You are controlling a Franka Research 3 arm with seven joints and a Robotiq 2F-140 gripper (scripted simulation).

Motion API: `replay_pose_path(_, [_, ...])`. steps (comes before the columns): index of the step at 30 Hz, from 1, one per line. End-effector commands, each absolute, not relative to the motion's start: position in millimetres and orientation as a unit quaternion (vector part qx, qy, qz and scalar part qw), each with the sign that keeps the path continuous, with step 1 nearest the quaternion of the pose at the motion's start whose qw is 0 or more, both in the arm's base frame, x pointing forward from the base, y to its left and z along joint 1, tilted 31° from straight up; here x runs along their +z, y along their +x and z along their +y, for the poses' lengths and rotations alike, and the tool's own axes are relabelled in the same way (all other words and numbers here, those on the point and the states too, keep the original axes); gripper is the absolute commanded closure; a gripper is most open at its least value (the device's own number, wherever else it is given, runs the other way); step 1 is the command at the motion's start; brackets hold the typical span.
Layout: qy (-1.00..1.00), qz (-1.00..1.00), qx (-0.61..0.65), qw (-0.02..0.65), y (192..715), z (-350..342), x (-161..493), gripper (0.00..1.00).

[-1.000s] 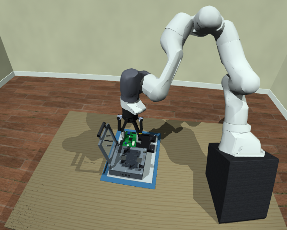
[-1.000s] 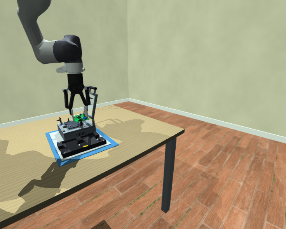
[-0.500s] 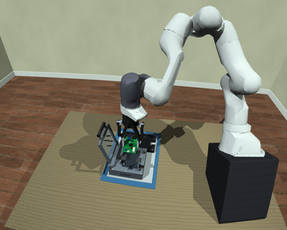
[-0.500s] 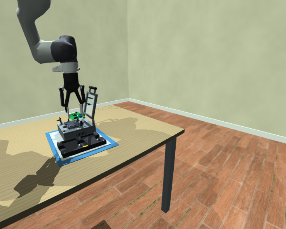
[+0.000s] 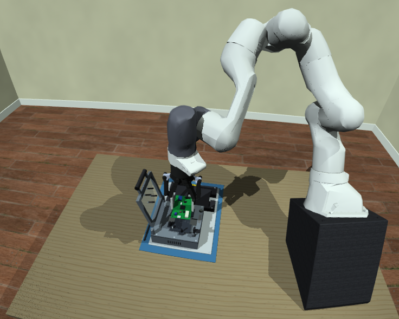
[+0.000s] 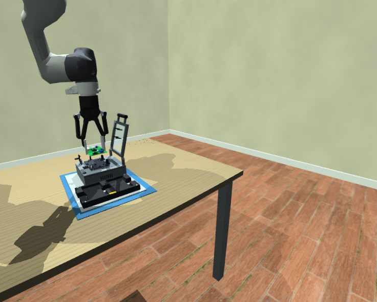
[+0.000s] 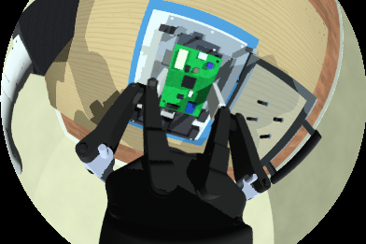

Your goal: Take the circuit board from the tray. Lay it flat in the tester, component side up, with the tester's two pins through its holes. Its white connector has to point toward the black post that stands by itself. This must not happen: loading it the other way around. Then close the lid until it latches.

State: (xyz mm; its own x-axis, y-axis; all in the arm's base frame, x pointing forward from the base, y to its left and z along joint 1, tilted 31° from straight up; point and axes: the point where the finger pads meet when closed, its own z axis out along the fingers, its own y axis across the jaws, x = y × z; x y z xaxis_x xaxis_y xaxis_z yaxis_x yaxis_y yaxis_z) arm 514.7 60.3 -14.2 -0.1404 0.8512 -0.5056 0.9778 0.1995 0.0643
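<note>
My gripper [image 5: 181, 204] [image 6: 94, 146] [image 7: 188, 82] is shut on the circuit board [image 5: 178, 210] [image 6: 96, 152] [image 7: 175, 83] by its long edges. The board is green, component side up and about level, a little above the grey tester [image 5: 188, 243] [image 6: 94, 174] [image 7: 226, 40]. Its large white connector [image 5: 187, 213] [image 7: 181, 59] is at the end away from the black tray [image 6: 94, 200]. The lid [image 5: 156, 184] [image 6: 125, 139] [image 7: 289, 78] stands open. A small black post [image 5: 201, 210] [image 6: 84, 173] stands at the tester's edge. The pins and board holes cannot be made out.
A black latch-like part [image 5: 196, 229] [image 6: 78, 158] [image 7: 167, 28] rises from the tester's side opposite the lid. The lid's black handle [image 5: 140, 179] [image 6: 122, 116] [image 7: 299, 158] sticks up close beside the gripper. Tester and tray stand on a blue-edged mat [image 5: 213, 256] [image 6: 151, 190].
</note>
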Motion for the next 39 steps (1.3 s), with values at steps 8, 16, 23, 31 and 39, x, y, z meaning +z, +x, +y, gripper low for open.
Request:
replay_pose_path(8, [0.628, 0.732, -0.14, 0.226, 510.7, 69.4, -18.9, 0.54])
replay_pose_path(16, [0.628, 0.731, -0.14, 0.226, 509.6, 72.0, -20.3, 0.54])
replay_pose_path(23, [0.628, 0.731, -0.14, 0.226, 509.5, 72.1, -20.4, 0.54])
replay_pose_path(31, [0.628, 0.731, -0.14, 0.226, 509.5, 72.1, -20.4, 0.54])
replay_pose_path(39, [0.628, 0.731, -0.14, 0.226, 509.5, 72.1, -20.4, 0.54])
